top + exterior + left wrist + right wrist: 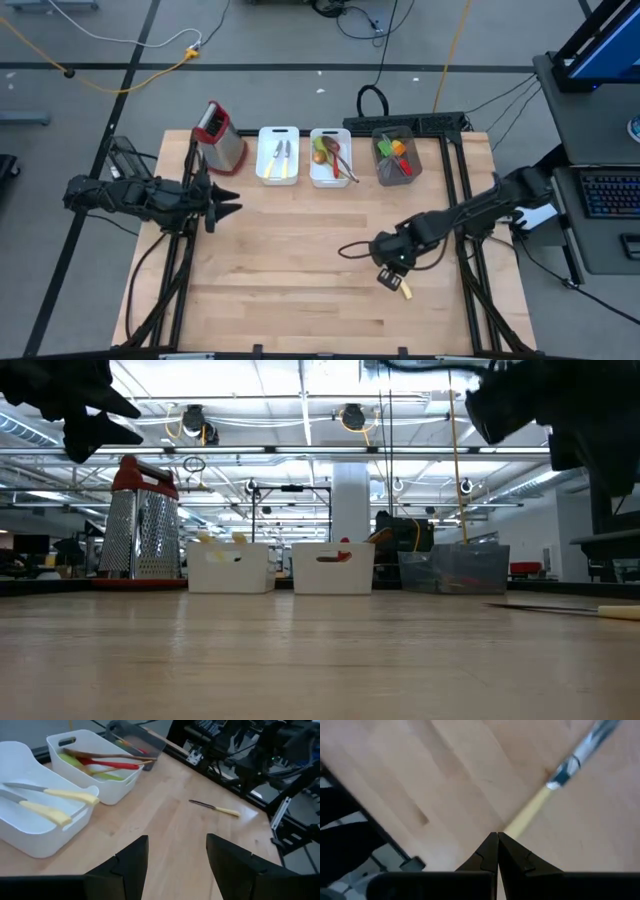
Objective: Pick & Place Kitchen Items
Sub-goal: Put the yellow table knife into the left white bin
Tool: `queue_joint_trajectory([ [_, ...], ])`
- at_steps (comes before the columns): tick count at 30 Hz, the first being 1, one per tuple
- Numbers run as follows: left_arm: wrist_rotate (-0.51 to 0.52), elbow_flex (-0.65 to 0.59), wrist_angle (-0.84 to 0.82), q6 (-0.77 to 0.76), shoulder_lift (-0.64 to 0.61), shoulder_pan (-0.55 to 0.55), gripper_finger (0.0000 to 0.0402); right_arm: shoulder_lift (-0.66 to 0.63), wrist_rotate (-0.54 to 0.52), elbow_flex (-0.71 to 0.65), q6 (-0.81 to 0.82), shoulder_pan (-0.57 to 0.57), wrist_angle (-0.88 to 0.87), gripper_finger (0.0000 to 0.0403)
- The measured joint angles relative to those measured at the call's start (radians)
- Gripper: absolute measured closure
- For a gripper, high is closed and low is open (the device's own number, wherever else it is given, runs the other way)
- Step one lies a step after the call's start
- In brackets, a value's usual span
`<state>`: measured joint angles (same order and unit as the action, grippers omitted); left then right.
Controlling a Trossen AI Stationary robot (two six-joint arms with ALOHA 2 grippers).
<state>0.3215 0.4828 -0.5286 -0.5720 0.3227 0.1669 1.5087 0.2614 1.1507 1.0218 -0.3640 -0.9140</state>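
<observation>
My right fingers (497,836) are pressed together with nothing between them, tips hovering right at the cream handle end of a knife (555,785) that lies loose on the surface (300,260). From above, that knife (400,287) sits near the surface's right front, just under my right fingers (385,275). Whether the tips touch the handle I cannot tell.

My left fingers (175,865) are spread and empty, waiting well apart on the left side, near the grater (218,135).

Other items are already sorted: two cream-handled knives (50,802) in the near white tray (30,840), wooden and coloured spoons (107,762) in the second white tray (125,782), more utensils in the grey tray (397,157).

Handling guess: the loose knife looks light, stiff and thin, lying flat, so hard to get under. The metal blade is likely slippery; the handle is thicker and probably grippier. I'd spread my fingers first, then pinch across the handle near its middle so it doesn't swing. Risk: it skids away or rolls.
</observation>
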Motion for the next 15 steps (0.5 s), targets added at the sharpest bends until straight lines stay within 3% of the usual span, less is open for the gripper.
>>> queue_joint_trajectory([
  [15,0.02,0.0,-0.019,-0.017,-0.001,0.0,0.0199,-0.057,0.028,-0.05,0.04,0.088,-0.072,0.0386],
])
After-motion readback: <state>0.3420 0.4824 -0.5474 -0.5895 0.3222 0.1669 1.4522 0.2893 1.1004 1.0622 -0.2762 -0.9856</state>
